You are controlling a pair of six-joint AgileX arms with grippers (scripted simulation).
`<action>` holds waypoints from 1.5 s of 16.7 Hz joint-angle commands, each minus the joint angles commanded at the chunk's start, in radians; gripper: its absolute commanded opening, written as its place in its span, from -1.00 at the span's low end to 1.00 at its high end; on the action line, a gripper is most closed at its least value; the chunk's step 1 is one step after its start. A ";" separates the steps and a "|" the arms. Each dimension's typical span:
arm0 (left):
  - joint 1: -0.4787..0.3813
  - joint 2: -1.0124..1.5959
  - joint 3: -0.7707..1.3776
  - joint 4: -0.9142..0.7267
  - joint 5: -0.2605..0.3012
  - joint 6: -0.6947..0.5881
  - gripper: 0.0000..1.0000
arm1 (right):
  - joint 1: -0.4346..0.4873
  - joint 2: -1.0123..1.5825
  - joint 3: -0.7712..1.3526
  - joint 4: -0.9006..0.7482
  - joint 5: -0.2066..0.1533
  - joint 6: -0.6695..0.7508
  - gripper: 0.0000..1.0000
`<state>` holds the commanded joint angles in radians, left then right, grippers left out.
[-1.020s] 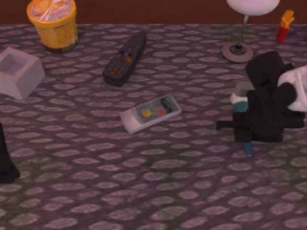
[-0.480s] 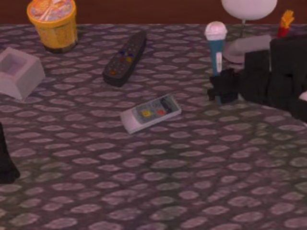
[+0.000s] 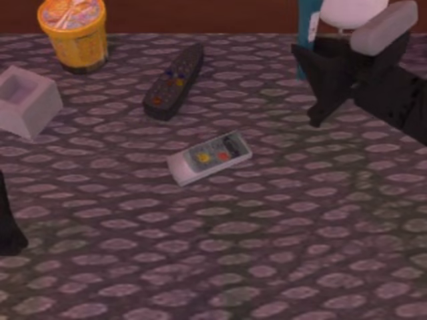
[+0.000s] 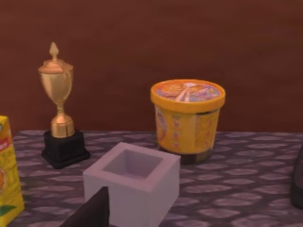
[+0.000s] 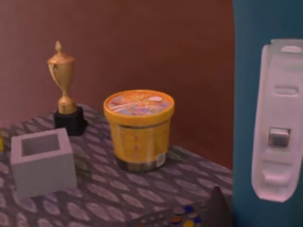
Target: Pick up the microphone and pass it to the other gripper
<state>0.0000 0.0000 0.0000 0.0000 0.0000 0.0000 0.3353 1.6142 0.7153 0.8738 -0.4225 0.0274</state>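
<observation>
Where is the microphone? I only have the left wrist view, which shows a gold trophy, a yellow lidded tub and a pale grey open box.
Observer: The right gripper holds the slim teal-blue microphone with the pale button strip at the table's far right. Its head is out of frame.
Operator: What lies between the two arms?
Observer: A grey-white remote with coloured buttons lies mid-table, and a black remote lies beyond it, toward the tub.
Operator: And where is the left arm?
Observer: The left arm is parked at the table's left edge, far from the microphone.
</observation>
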 joint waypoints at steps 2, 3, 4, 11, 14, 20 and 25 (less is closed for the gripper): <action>0.000 0.000 0.000 0.000 0.000 0.000 1.00 | -0.001 -0.015 -0.010 0.027 -0.012 -0.010 -1.00; 0.000 0.000 0.000 0.000 0.000 0.000 1.00 | -0.001 -0.015 -0.010 0.027 -0.012 -0.010 -1.00; 0.000 0.000 0.000 0.000 0.000 0.000 1.00 | -0.001 -0.015 -0.010 0.027 -0.012 -0.010 -1.00; 0.000 0.000 0.000 0.000 0.000 0.000 1.00 | 0.102 -0.005 0.000 0.070 0.087 -0.004 -1.00; 0.000 0.000 0.000 0.000 0.000 0.000 1.00 | 0.213 -0.002 0.003 0.117 0.194 0.000 -1.00; 0.000 0.000 0.000 0.000 0.000 0.000 1.00 | 0.292 -0.005 0.004 0.150 0.271 0.003 -1.00; 0.000 0.000 0.000 0.000 0.000 0.000 1.00 | 0.292 -0.005 0.004 0.150 0.271 0.003 -1.00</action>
<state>0.0000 0.0000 0.0000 0.0000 0.0000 0.0000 0.6275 1.6094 0.7193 1.0242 -0.1512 0.0305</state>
